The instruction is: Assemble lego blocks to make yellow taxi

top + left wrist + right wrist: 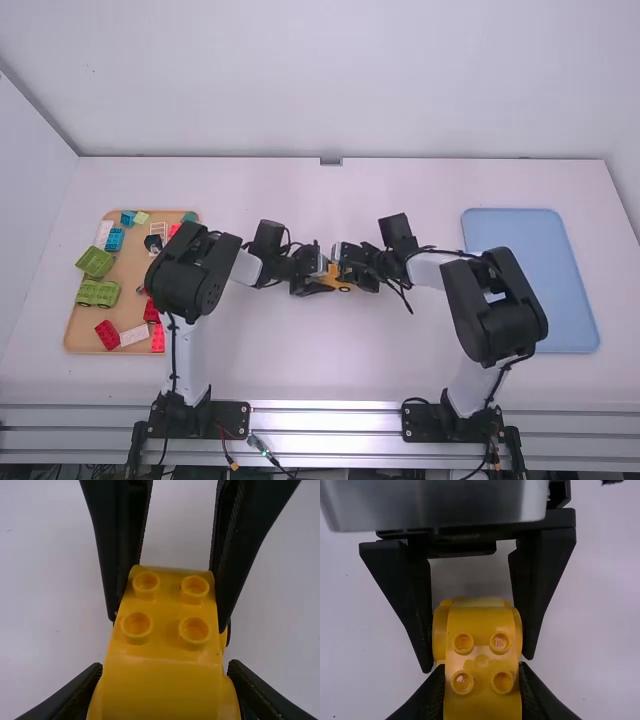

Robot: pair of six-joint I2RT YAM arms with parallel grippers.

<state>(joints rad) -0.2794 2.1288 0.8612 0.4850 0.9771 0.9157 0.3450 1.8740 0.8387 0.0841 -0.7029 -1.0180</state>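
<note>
Yellow blocks [160,680]: near end cut off, sides seemingly part-hidden.

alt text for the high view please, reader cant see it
Black left gripper and black right gripper both hold a small yellow plastic block build near the middle of a white table. At left, a tan rectangular tray holds multicoloured plastic blocks; at right, a pale-blue rectangular tray.

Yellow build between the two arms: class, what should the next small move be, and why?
Probably the right hand should open slightly and back off while the left hand holds on. Both have fingers against the sides of the yellow build, from opposite ends, so one grip may be enough; the tray of loose blocks lies on the left arm's side.
</note>
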